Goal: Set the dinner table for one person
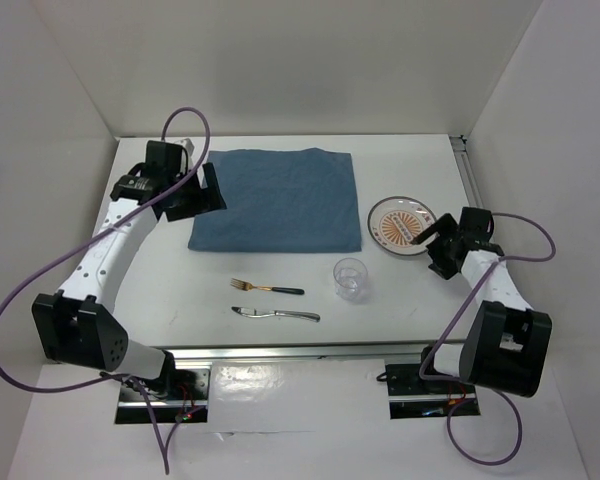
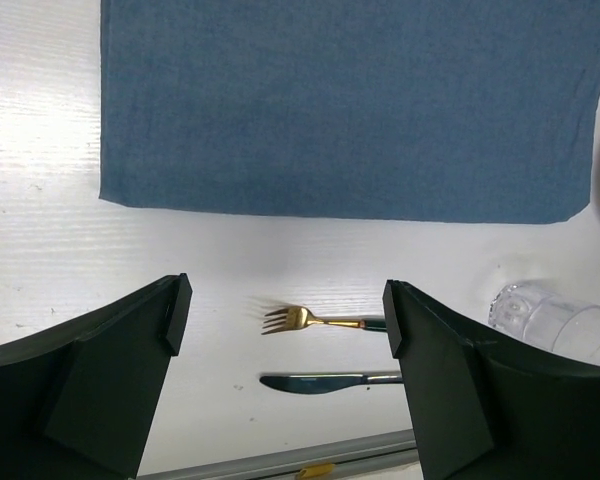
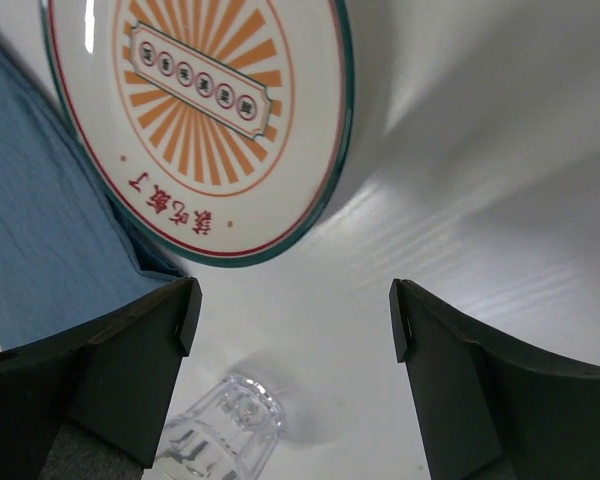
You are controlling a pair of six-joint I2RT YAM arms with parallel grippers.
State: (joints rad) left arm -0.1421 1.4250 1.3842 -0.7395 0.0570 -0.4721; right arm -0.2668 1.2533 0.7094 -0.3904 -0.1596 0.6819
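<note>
Bench (image 1: 180, 290): white tabletop filling most of the top view, metal rail (image 1: 300, 352) along its near edge, both arm bases just in front of that rail. Rail also seen at the bottom of the left wrist view (image 2: 280, 462).

On the bench: blue cloth (image 1: 277, 200) laid flat at the middle-far part, nothing on it. Plate (image 1: 400, 226) with an orange sunburst pattern and green rim sits just right of the cloth. In the right wrist view the plate (image 3: 195, 110) seems to overlap the cloth (image 3: 40, 250) edge slightly. Clear glass (image 1: 350, 278) stands nearer than the plate, right of centre. Gold fork (image 1: 266, 288) with a dark handle lies near the cloth's near edge, tines pointing left. Silver knife (image 1: 276, 314) lies just nearer, roughly parallel, apart from the fork.

Left jaws: wide apart, holding nothing, at the cloth's left edge. Between the fingers (image 2: 100, 390) the left wrist view shows cloth (image 2: 350, 100), fork (image 2: 315, 320) and knife.

Right jaws: wide apart, holding nothing, just beside the plate's near-right rim, not touching it. Fingers (image 3: 480, 380) frame bare bench, with the glass (image 3: 220, 430) at the bottom.
</note>
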